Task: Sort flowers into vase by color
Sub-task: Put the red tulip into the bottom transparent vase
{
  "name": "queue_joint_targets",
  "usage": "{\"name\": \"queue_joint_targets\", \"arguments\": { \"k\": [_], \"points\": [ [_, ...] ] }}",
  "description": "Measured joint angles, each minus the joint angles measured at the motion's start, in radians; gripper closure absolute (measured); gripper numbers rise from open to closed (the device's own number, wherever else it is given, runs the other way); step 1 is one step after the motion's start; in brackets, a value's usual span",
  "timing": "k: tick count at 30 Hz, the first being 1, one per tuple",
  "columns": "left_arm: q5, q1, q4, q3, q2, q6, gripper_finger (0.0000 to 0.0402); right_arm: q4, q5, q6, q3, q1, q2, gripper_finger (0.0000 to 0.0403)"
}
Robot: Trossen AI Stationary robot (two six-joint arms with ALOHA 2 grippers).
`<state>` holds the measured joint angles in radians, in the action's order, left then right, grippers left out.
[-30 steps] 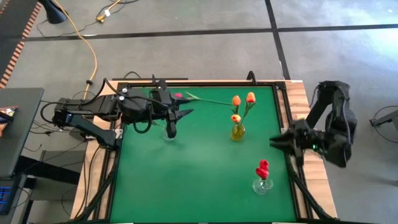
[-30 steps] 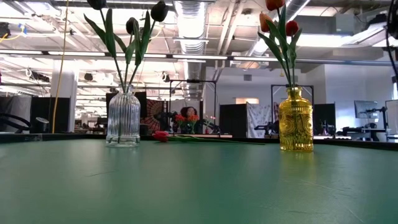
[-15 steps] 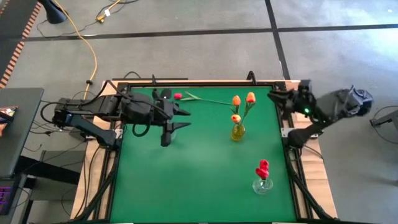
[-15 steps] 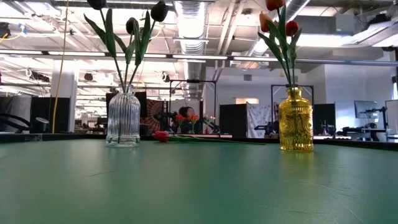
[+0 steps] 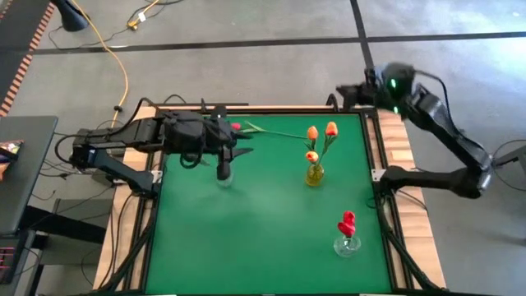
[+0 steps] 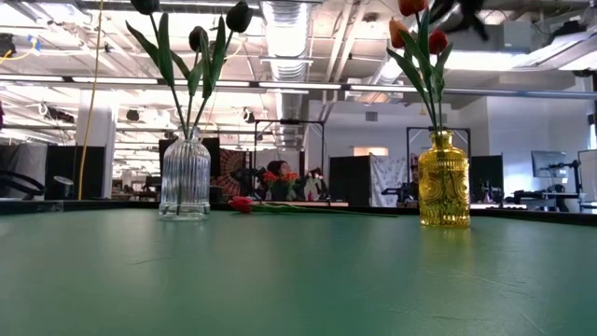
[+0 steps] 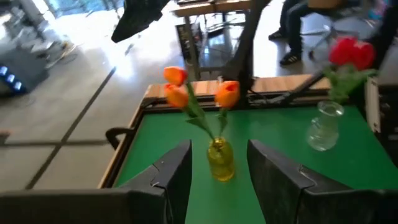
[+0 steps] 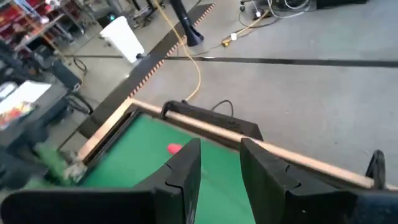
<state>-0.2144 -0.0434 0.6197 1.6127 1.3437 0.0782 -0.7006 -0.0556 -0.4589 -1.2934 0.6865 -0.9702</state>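
The right claw (image 5: 339, 89) has swung up to the table's far corner, fingers apart and empty. The last red flower (image 5: 236, 127) lies flat between it and the left claw (image 5: 246, 146), also released. Pickup looks next.

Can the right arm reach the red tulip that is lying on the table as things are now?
Probably yes. The right gripper, open and empty, hangs over the far right corner, and the red tulip lies flat along the far edge. Only the orange tulips stand near that path.
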Motion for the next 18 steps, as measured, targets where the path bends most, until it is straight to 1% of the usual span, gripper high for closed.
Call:
{"name": "queue_joint_targets", "arguments": {
  "k": [3,5,7,10,15,16,18],
  "points": [
    [-0.001,0.036,0.001,0.000,0.000,-0.047,0.0258,0.062,0.192,0.043,0.000,0.199,-0.074,0.0265],
    [-0.002,0.056,0.000,0.000,0.000,-0.070,0.0258,0.092,0.290,0.064,0.000,0.282,-0.136,0.0265],
    [-0.002,0.070,0.001,0.000,0.000,-0.109,0.0258,0.108,0.345,0.075,0.000,0.334,-0.203,0.0265],
    [-0.003,0.081,0.003,0.000,0.000,-0.156,0.0258,0.113,0.396,0.104,0.000,0.372,-0.305,0.0265],
    [-0.029,0.080,0.003,0.000,0.000,-0.199,0.0258,0.112,0.557,0.172,0.000,0.368,-0.464,0.0265],
    [-0.029,0.080,0.003,0.000,0.000,-0.208,0.0258,0.112,0.578,0.177,0.000,0.361,-0.489,0.0265],
    [-0.030,0.080,0.003,0.000,0.000,-0.228,0.0258,0.106,0.585,0.180,0.000,0.347,-0.533,0.0265]
  ]
}}
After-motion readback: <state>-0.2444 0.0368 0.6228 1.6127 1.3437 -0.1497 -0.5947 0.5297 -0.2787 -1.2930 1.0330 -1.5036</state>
